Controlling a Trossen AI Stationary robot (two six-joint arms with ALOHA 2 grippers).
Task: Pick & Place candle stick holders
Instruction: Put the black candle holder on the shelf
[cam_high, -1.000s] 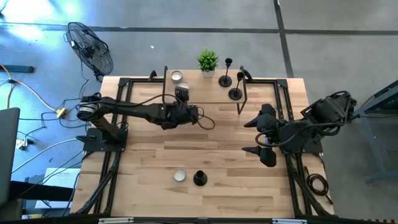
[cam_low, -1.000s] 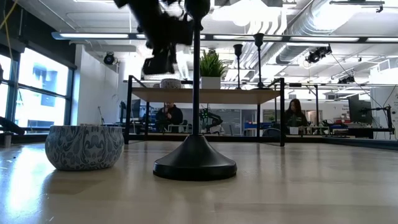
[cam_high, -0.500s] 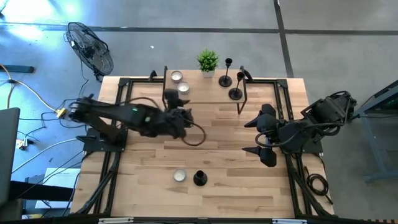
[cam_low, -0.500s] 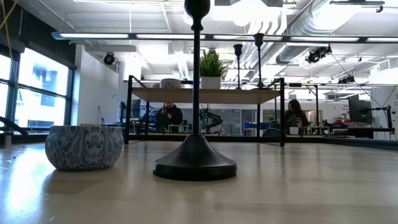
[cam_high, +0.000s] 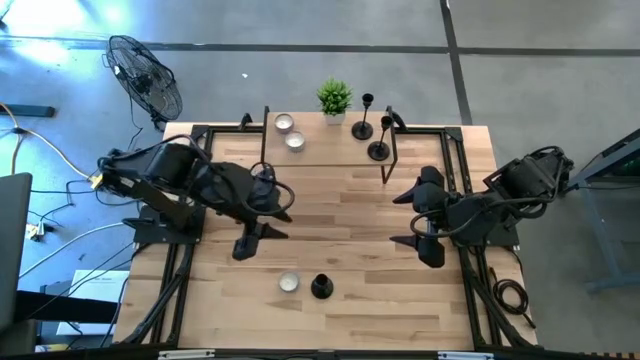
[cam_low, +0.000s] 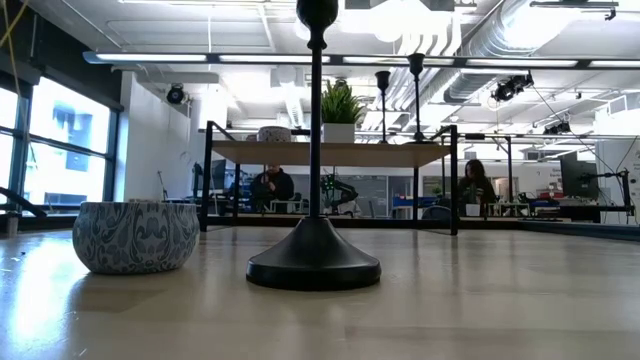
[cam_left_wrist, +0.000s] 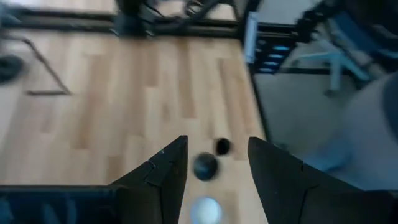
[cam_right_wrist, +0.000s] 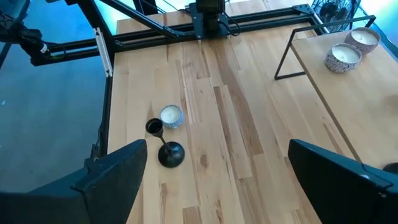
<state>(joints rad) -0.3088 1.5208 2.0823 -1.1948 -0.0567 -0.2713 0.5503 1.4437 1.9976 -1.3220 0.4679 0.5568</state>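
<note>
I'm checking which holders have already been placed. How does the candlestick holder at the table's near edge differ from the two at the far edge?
The near candle stick holder stands on the bare tabletop beside a small patterned bowl; the two far candle stick holders stand on the raised shelf, next to a potted plant. The near one stands alone; the far ones form a pair. All three are black, upright, round-based with slim stems.

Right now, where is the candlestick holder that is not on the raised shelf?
In the high view, the lone candlestick holder stands near the table's front edge, around the middle, just right of a small patterned bowl.
</note>
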